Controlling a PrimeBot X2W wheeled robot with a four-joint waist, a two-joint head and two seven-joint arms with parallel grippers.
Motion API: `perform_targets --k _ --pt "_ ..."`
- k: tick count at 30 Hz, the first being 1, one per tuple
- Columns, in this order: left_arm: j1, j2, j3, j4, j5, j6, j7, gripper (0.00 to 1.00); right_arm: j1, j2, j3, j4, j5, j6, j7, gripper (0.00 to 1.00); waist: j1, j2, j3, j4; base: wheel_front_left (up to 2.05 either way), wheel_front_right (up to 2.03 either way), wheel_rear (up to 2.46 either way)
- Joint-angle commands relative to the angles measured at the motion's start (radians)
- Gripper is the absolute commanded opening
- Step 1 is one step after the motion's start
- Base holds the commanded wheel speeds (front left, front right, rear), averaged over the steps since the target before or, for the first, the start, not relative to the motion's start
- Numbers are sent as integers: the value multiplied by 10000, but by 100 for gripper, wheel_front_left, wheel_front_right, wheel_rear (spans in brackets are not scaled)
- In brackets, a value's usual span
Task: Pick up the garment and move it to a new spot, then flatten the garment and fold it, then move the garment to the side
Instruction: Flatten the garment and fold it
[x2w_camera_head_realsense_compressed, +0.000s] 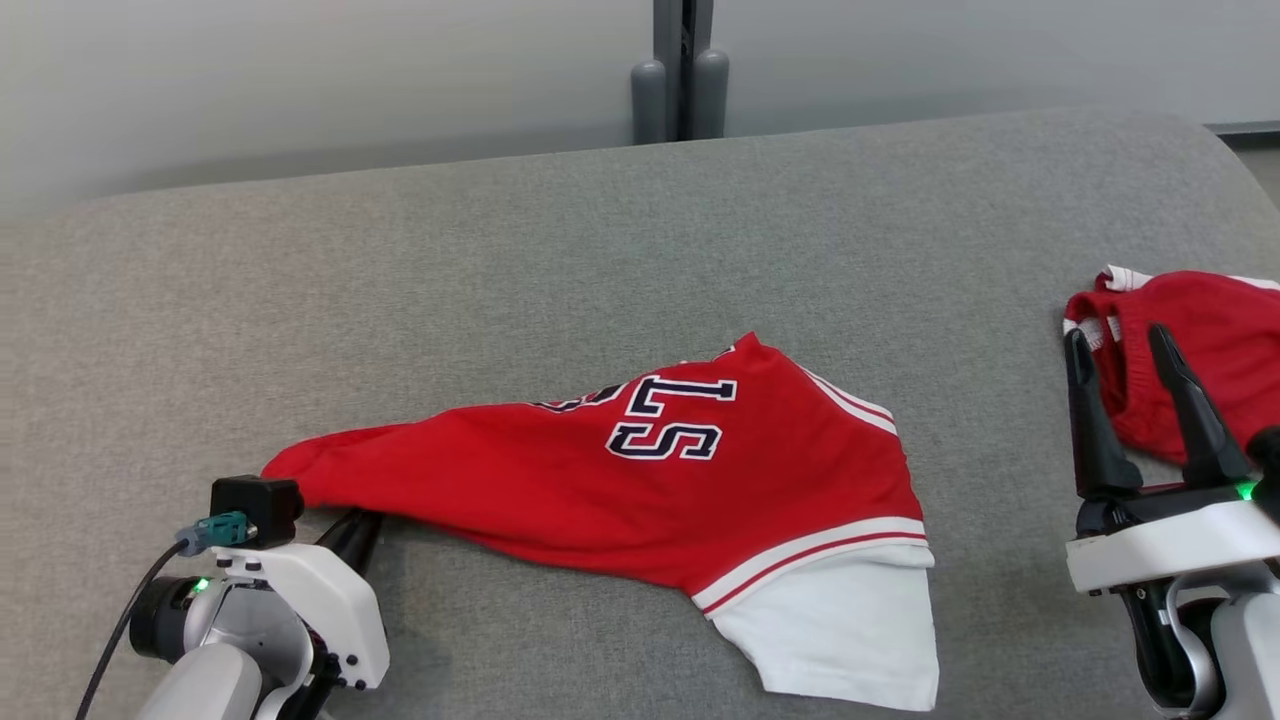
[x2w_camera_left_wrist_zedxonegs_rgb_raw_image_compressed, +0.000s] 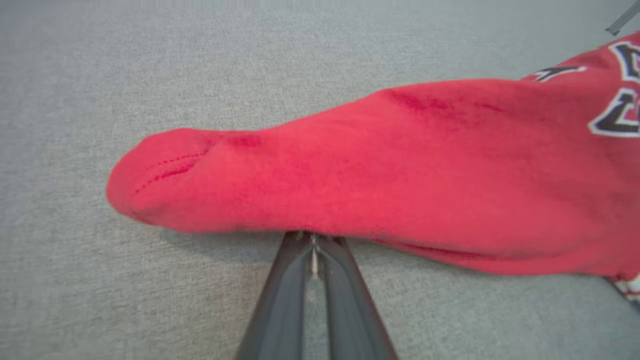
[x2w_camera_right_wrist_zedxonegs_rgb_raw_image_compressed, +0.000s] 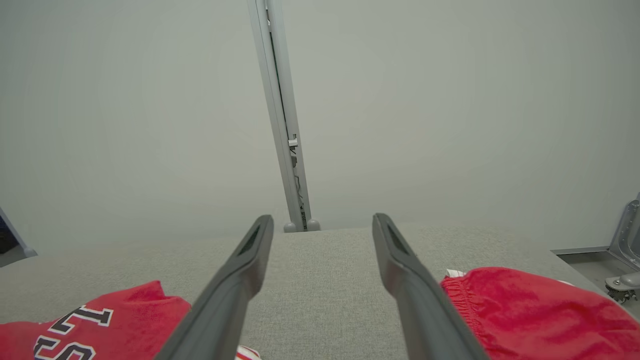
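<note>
The garment (x2w_camera_head_realsense_compressed: 660, 480) is a red jersey with dark lettering, white stripes and a white sleeve, lying loosely spread on the grey padded surface (x2w_camera_head_realsense_compressed: 600, 250). Its left end tapers to a rounded point. My left gripper (x2w_camera_head_realsense_compressed: 355, 530) sits at the near edge of that pointed end. In the left wrist view its fingers (x2w_camera_left_wrist_zedxonegs_rgb_raw_image_compressed: 312, 240) are pressed together, their tips tucked under the edge of the garment (x2w_camera_left_wrist_zedxonegs_rgb_raw_image_compressed: 400, 175). My right gripper (x2w_camera_head_realsense_compressed: 1117, 338) stands open at the far right with nothing between its fingers. In the right wrist view the right gripper (x2w_camera_right_wrist_zedxonegs_rgb_raw_image_compressed: 322, 219) points over the surface, the garment (x2w_camera_right_wrist_zedxonegs_rgb_raw_image_compressed: 100, 320) at its lower left.
A second red piece of clothing (x2w_camera_head_realsense_compressed: 1200, 340) with white trim lies bunched at the right edge, just behind the right gripper's fingers; it is also in the right wrist view (x2w_camera_right_wrist_zedxonegs_rgb_raw_image_compressed: 525, 310). A grey post (x2w_camera_head_realsense_compressed: 680, 70) stands behind the surface against a pale wall.
</note>
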Motion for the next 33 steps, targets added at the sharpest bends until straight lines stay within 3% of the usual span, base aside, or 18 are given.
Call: perform_targets --k 1,12,18,19,20,21,26,33 --pt "240 234 6 -357 56 110 150 0 103 -55 -42 28 -16 3 -82 100 0 0 -214 307 0 0 0" --pt "1737 1227 -7 -3485 -309 772 2042 0 245 -144 -326 28 5 3 120 100 0 0 -386 1158 0 0 0" --pt "2257 1460 -47 -4125 -491 999 2666 0 299 -223 -268 57 58 3 395 100 0 0 -335 1238 0 0 0" --pt "2366 1436 -130 -4164 -556 972 2769 30 318 -232 -270 77 71 3 431 100 0 0 -335 1233 0 0 0" --pt "2449 1415 -232 -4189 -595 917 2893 84 334 -246 -269 83 91 3 476 100 0 0 -337 1225 0 0 0" --pt "2494 1384 -321 -4235 -662 846 3000 100 341 -265 -285 90 109 3 501 100 0 0 -345 1212 0 0 0" --pt "2741 1201 -603 -4433 -1172 419 3244 100 377 -326 -435 92 87 3 550 100 0 0 -407 1138 0 0 0" --pt "2941 1466 -158 -4835 -970 857 2826 100 425 -334 -537 15 3 3 535 100 0 0 -581 1050 0 0 0"
